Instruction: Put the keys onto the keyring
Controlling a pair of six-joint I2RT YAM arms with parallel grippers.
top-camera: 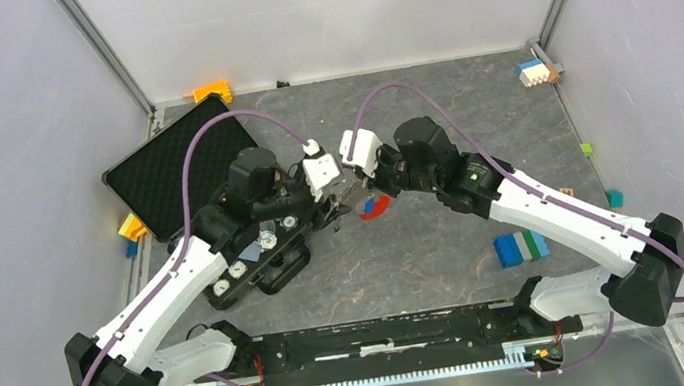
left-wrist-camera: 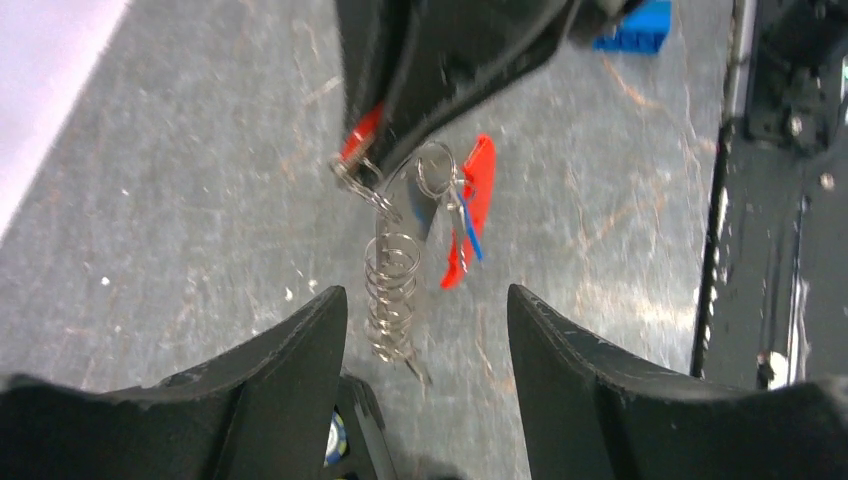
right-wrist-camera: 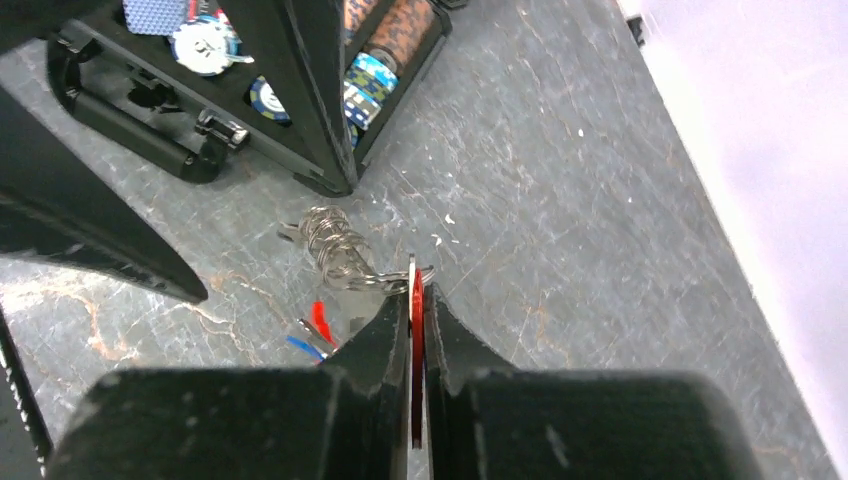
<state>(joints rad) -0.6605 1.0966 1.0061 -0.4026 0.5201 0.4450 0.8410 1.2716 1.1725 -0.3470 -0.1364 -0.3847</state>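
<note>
Left claw (left-wrist-camera: 425, 300) is nearest the work: wide open, nothing in it, its fingers flanking the free end of the keyring (left-wrist-camera: 392, 290) in its wrist view. The keyring's coiled strap has its long axis running straight away from that claw, along its approach line, free end toward the left claw and clipped end away. Just right of the strap's far end sits the small ring (left-wrist-camera: 435, 168). The red key (left-wrist-camera: 476, 190) and blue key (left-wrist-camera: 468, 238) dangle from it, loose ends back toward the left claw, long axes roughly parallel to the strap. We read both keys as on the ring but can't confirm they're fully threaded. Farther on, the right claw (right-wrist-camera: 418, 292) is pinched tight on the red clip (left-wrist-camera: 360, 135), edge-on between its fingers, apparently carrying the whole lot clear of the table (left-wrist-camera: 200, 200). We'd give any next move to the left claw: straight ahead, slightly right for the ring. Beyond: poker-chip case (right-wrist-camera: 150, 110), blue block (left-wrist-camera: 635, 30).
</note>
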